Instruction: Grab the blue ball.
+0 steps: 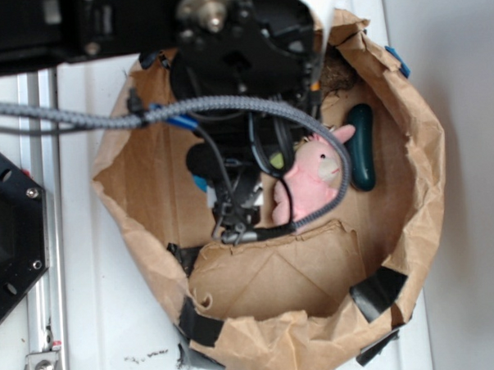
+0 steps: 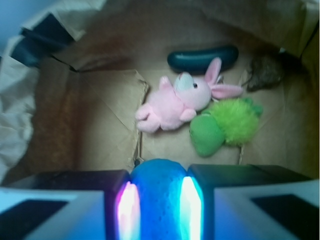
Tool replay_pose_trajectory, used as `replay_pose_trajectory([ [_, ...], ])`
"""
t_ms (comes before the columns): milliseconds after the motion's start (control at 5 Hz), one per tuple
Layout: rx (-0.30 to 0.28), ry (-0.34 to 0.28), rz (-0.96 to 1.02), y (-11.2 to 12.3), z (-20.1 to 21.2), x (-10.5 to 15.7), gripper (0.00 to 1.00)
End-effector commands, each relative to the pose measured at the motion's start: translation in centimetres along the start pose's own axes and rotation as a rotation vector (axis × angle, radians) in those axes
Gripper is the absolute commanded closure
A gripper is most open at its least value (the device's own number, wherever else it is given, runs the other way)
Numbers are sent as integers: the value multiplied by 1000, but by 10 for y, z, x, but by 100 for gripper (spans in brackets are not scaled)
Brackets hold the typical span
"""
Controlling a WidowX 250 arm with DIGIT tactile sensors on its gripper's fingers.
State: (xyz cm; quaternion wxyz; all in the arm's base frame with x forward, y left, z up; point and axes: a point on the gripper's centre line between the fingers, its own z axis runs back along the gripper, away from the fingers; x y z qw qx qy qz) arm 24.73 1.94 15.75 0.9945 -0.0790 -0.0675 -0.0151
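— Two dark fingers [image 2: 65, 200] of the hand [image 2: 157, 200] sit on either side of the teal-blue round ball with the dimpled matte skin [image 2: 159, 192], at 6 o'clock in the wrist view. I judge the hand clenched on it; the pads look pressed against its sides.

— So how should the step be carried through?

— Keep the squeeze steady and centred across the ball's widest part, since a round thing may squirt out if held off-centre. Any lift should go straight up, clear of the crumpled brown paper bag wall [image 1: 414, 251] around it.

— Anything close enough to snag?

— Not by my reading. The pink plush rabbit [image 2: 175, 102] lies toward 12 o'clock from the ball, the fuzzy green plush [image 2: 225, 125] toward 1 o'clock, and the dark green cucumber-shaped toy [image 2: 202, 58] beyond them. All lie apart from the hand.

— What can't you make out?

— In the exterior view the black arm and its braided grey cable [image 1: 63, 113] cover the ball almost wholly. The ball's underside is cut off at the wrist view's bottom edge, so I cannot tell whether it rests on the bag floor. A brownish blurred lump [image 2: 265, 74] at 2 o'clock is unclear.
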Motion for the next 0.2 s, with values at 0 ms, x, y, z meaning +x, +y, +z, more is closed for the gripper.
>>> replay_pose_trajectory([
  [0, 23, -91, -27, -14, 17, 3, 100],
])
